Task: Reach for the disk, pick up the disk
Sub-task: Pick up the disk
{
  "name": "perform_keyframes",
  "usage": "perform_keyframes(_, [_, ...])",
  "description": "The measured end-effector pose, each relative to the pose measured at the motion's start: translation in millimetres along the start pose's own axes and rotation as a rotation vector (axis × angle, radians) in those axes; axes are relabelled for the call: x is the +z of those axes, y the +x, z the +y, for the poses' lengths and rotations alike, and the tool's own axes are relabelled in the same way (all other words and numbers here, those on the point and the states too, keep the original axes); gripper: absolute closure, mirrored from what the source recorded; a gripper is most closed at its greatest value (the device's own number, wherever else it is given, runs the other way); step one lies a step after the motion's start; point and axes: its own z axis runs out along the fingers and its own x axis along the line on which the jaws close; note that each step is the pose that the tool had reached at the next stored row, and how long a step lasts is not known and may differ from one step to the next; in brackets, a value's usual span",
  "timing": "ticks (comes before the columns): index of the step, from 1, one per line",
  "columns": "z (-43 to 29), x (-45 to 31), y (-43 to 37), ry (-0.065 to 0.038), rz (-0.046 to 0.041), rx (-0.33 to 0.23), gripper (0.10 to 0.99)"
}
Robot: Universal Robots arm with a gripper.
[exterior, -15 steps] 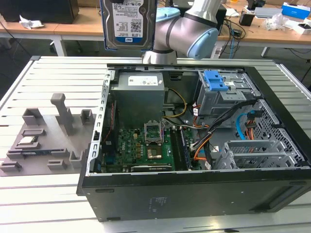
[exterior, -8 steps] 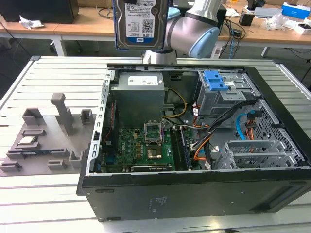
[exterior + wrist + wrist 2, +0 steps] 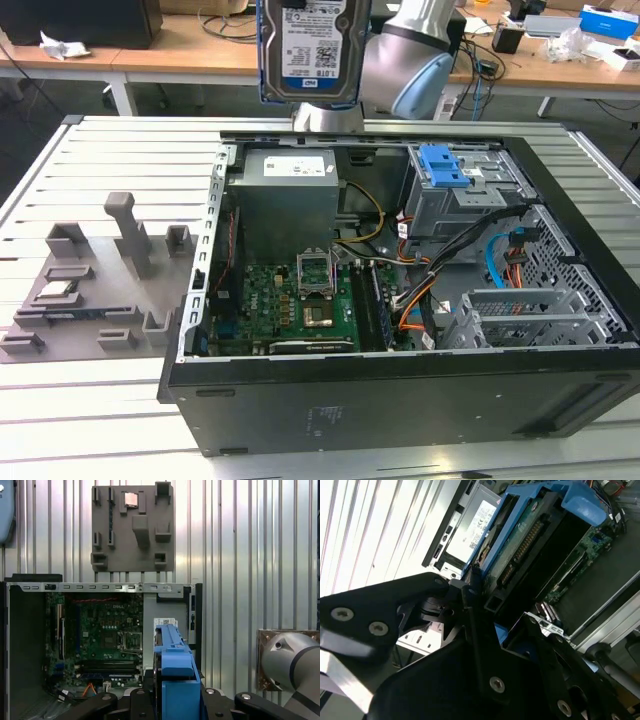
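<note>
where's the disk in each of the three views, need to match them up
Exterior view: the disk hangs at top centre, label facing the camera, above the open case.
First wrist view: the disk stands edge-on, blue bracket showing, clamped in the gripper.
Second wrist view: the disk runs edge-on beyond the black gripper links.
Shared landmark: the green motherboard.

An electronics lab: an opened desktop PC case [image 3: 400,410] on a slatted metal table [image 3: 120,150]; a grey parts fixture [image 3: 100,300]; cluttered wooden benches [image 3: 185,48] behind.
</note>
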Motion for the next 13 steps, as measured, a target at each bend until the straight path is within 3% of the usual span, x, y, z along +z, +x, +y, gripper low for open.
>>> perform_keyframes(3, [-12.1, -0.1, 0.0, 0.0, 0.0, 0.0, 0.722])
perform_keyframes(7, [-21.0, -0.2, 0.0, 0.0, 0.0, 0.0, 0.722])
perform_keyframes(12, [-39.6, -0.3, -0.1, 0.0, 0.0, 0.0, 0.722])
perform_keyframes(13, [-46.1, -0.4, -0.2, 0.0, 0.0, 0.0, 0.722])
